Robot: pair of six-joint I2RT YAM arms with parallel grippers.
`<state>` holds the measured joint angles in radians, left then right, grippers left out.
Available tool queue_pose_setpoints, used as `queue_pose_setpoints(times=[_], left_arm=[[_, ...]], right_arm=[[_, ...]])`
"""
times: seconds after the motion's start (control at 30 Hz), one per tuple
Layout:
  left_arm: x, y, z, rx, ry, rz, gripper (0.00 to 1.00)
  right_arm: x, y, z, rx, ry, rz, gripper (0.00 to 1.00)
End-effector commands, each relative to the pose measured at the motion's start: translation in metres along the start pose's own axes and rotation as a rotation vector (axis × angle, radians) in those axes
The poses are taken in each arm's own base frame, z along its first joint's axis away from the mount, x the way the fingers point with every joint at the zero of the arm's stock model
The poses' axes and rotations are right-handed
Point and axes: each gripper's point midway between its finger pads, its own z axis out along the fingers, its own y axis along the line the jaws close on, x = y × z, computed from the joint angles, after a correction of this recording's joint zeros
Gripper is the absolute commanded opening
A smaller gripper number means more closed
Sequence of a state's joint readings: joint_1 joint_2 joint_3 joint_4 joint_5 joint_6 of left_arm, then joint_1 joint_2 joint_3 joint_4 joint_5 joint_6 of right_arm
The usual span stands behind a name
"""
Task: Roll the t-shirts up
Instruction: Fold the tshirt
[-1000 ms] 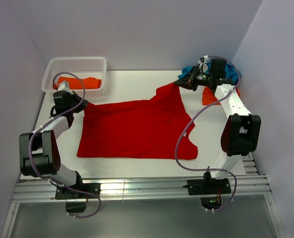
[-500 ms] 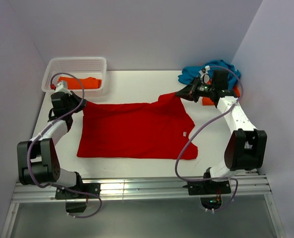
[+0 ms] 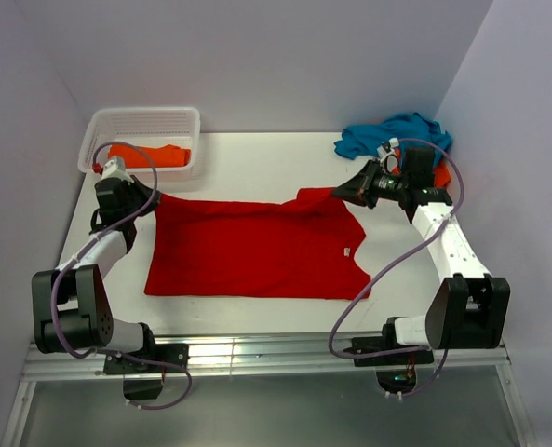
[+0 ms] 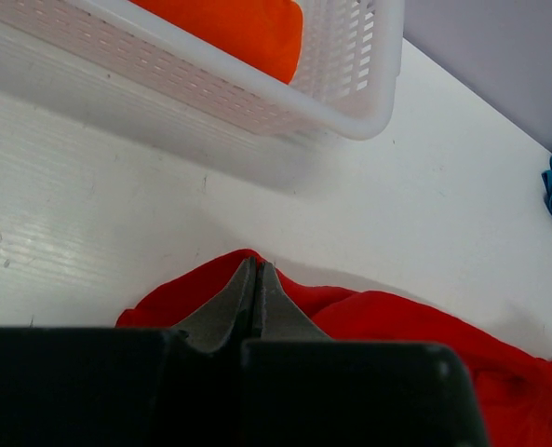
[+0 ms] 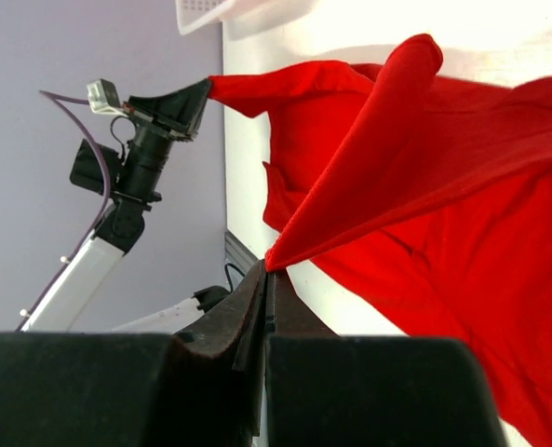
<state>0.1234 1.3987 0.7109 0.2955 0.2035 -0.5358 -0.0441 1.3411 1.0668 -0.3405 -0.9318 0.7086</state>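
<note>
The red shirt (image 3: 257, 247) lies spread on the table (image 3: 257, 158) between the two arms. It is mostly flat, with its near hem towards the arm bases and its far edge drawn in a line from one gripper to the other. The left gripper (image 3: 151, 196) is clamped on the shirt's far left corner, low over the table. In the left wrist view the jaws are pressed together and red cloth bunches around their tips. The right gripper (image 3: 343, 193) is clamped on the far right corner, at the shoulder. In the right wrist view the jaws are pinched tight on a fold of cloth that rises away from the tips, so this corner appears to sit well above the table. The near right part of the shirt ends in a blunt corner short of the table's near edge. A white basket (image 3: 145, 119) stands in the far left corner, just beyond the left gripper, and holds an orange shirt (image 3: 150, 155) in a compact bundle. In the far right corner a teal shirt (image 3: 397, 130) lies crumpled. A second orange shirt (image 3: 441, 174) shows just beside it, partly hidden behind the right wrist.
</note>
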Motion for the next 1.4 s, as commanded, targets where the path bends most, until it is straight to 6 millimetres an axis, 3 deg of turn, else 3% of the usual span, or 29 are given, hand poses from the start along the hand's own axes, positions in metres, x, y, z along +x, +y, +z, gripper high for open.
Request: queue_pose_setpoints(times=[0.0,0.33,0.77,1.07,1.37], left_arm=[[-0.029,-0.013,-0.007,0.042,-0.104,0.028,0.00],[-0.032,-0.015,-0.013,0.058,-0.118,0.023,0.00],[-0.017,-0.008,-0.023,0.038,-0.107,-0.005,0.00],[-0.001,0.008,-0.035,-0.035,-0.092,-0.048,0.00],[0.031,0.031,-0.048,-0.122,-0.052,-0.130,0.00]], right_arm=[[0.005,0.008,-0.011,-0.015,-0.029,-0.033,0.00],[0.023,0.011,-0.025,-0.013,-0.064,-0.047,0.00],[0.047,0.004,-0.035,-0.004,-0.072,-0.033,0.00],[0.075,-0.016,-0.039,0.013,-0.080,0.008,0.00],[0.108,-0.047,-0.041,0.049,-0.072,0.075,0.00]])
